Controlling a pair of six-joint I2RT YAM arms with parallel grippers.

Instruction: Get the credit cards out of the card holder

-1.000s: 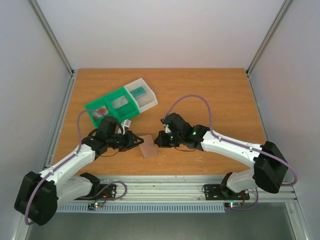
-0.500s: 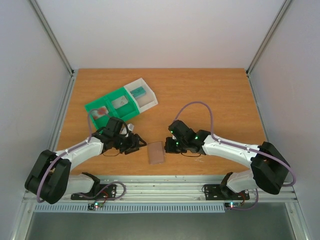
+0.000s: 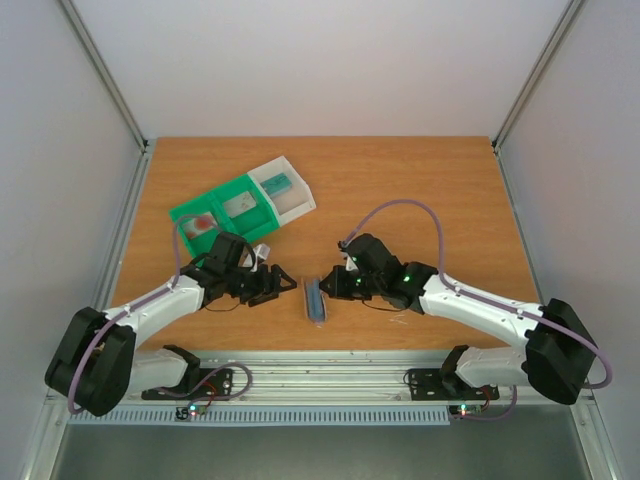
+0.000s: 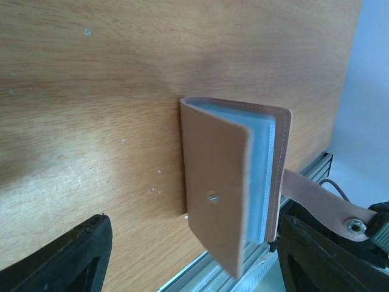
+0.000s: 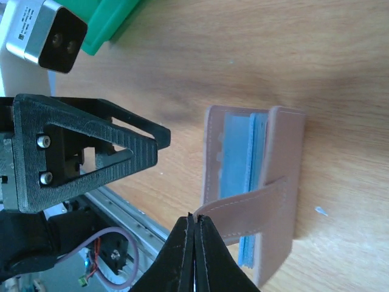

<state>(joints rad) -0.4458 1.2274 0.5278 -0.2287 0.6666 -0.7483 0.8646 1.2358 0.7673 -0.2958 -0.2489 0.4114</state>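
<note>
We take this for the opening step: the card holder (image 3: pixel 316 299) stands on edge on the surface (image 3: pixel 420 190), our right claw (image 5: pixel 193 220) clenched on its strap (image 5: pixel 255 205), the left claw (image 3: pixel 285 285) spread empty just beside it, so next we need that claw to spread it open and get at the blue sleeves (image 4: pixel 262 176)

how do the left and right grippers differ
The left gripper is open and holds nothing; the right gripper is shut on the strap of the card holder. The left is on the holder's left, the right on its right. Both are black, close beside it.
</note>
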